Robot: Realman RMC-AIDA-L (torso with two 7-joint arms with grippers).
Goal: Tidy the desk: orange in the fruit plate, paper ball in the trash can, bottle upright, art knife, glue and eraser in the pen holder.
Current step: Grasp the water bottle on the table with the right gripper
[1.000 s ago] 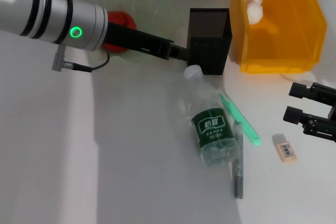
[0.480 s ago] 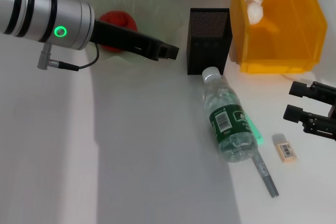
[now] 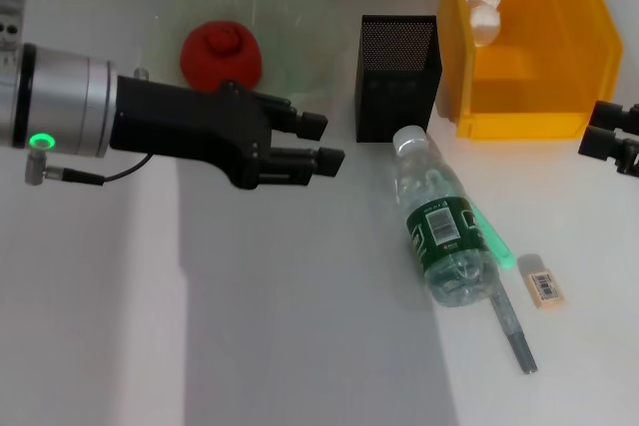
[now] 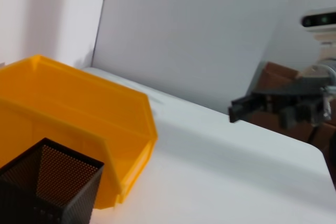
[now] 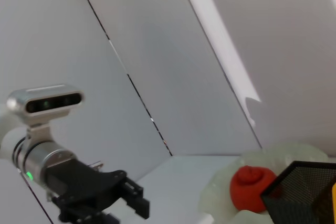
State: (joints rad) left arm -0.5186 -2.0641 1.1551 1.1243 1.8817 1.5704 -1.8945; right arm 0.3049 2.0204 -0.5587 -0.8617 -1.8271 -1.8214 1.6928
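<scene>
Desk inventory: orange in fruit plate; paper ball in trash can; bottle lying on its side, cap toward pen holder; eraser just beside the bottle's base. Left gripper in front of the plate, fingers apart, holding nothing. Right gripper at the desk's right edge, fingers open.

Silver cylindrical left arm with glowing green ring light, thin grey cable, black blocky jaws
</scene>
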